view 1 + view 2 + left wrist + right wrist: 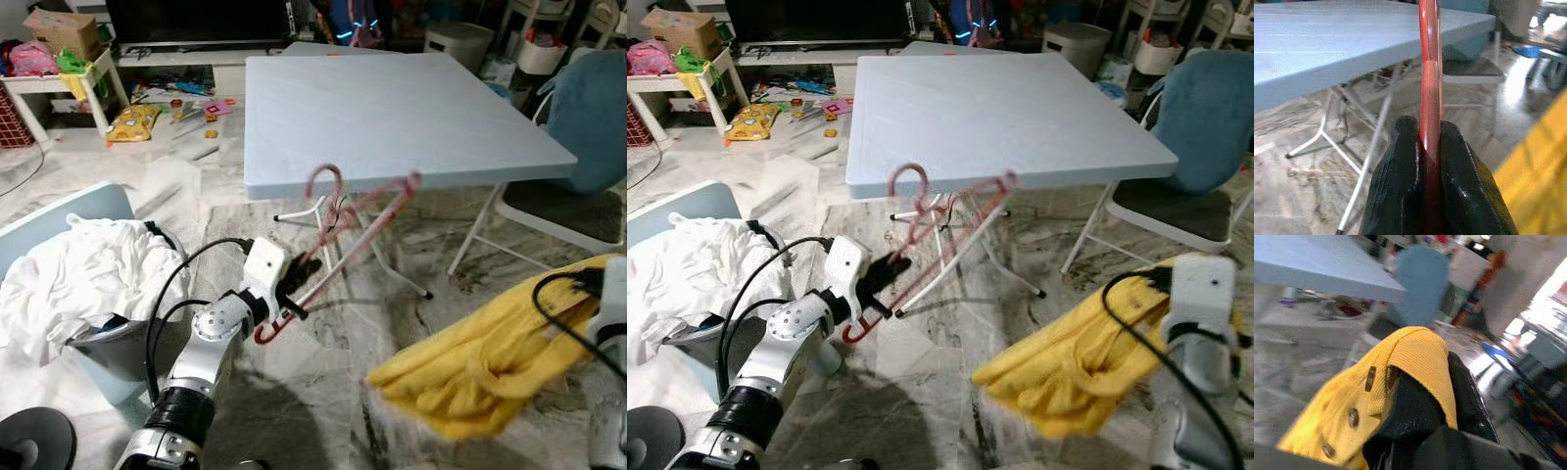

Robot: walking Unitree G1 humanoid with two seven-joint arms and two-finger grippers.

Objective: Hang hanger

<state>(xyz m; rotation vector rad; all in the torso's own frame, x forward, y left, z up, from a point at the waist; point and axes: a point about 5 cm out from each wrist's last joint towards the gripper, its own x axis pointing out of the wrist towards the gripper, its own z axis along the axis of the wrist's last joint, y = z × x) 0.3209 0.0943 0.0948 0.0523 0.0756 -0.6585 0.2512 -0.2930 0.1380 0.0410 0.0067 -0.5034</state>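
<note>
While the left end effector (299, 277) clamps the thin red hanger (338, 230) low in front of the counter (392, 108), hook uppermost and blurred, the right end effector (1425, 396) grips a yellow cardigan (490, 362)

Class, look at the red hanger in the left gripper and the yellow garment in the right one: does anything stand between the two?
Nothing visible does. The left gripper is shut on the red hanger, the right gripper on the yellow garment. Between them is open floor; the folding table stands behind.
</note>
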